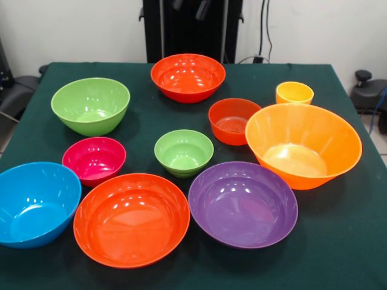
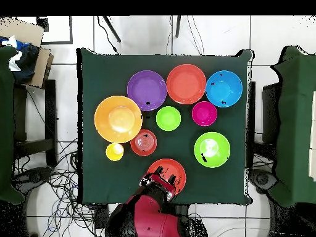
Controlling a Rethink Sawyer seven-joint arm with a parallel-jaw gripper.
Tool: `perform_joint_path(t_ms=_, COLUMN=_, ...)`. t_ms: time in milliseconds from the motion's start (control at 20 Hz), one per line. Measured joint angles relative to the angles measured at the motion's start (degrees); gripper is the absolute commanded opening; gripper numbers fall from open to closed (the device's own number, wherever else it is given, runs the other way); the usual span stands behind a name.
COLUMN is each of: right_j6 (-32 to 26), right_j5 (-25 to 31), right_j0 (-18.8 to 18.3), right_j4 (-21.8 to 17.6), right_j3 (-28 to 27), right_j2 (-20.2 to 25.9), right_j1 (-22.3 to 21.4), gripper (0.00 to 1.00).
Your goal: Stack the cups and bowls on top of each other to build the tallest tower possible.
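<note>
One yellow-orange cup (image 1: 294,92) (image 2: 115,151) stands beside a small red-orange bowl (image 1: 233,119) and a large orange bowl (image 1: 302,144) (image 2: 118,118). Spread out singly are a purple bowl (image 1: 243,203), a wide red-orange bowl (image 1: 131,219), a blue bowl (image 1: 35,202), a magenta bowl (image 1: 94,159), a small lime green bowl (image 1: 184,151) and a medium lime green bowl (image 1: 91,104). Another red-orange bowl (image 1: 188,76) (image 2: 170,171) sits nearest the robot. Nothing is nested. My gripper (image 2: 151,182) hangs drawn back over that bowl's robot-side rim and holds nothing that I can see.
The dark green table (image 1: 338,241) carries everything. The black pedestal (image 1: 190,27) stands behind its far edge. Chairs and cables (image 2: 55,179) lie around the table on the floor.
</note>
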Motion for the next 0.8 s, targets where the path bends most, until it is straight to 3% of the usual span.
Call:
perform_joint_path(t_ms=50, right_j6=0.0, right_j5=0.0, right_j0=-0.3, right_j4=0.0, right_j3=0.1, right_j2=0.3, right_j1=-0.2, gripper=1.0)
perform_joint_path(t_ms=150, right_j6=0.0, right_j5=1.1, right_j0=-5.1, right_j4=-0.3, right_j3=1.4, right_j2=4.5, right_j1=-2.6, gripper=1.0)
perform_joint_path(t_ms=200, right_j6=0.0, right_j5=3.0, right_j0=-10.5, right_j4=-0.8, right_j3=2.8, right_j2=9.3, right_j1=-5.1, gripper=1.0)
perform_joint_path(t_ms=250, right_j6=0.0, right_j5=3.8, right_j0=-13.5, right_j4=-1.0, right_j3=3.5, right_j2=11.6, right_j1=-6.2, gripper=1.0)
perform_joint_path(t_ms=550, right_j6=0.0, right_j5=10.4, right_j0=-28.8, right_j4=-3.5, right_j3=6.3, right_j2=21.8, right_j1=-10.4, gripper=1.0)
perform_joint_path(t_ms=800, right_j6=0.0, right_j5=10.9, right_j0=-29.3, right_j4=-5.5, right_j3=6.6, right_j2=23.2, right_j1=-10.4, gripper=1.0)
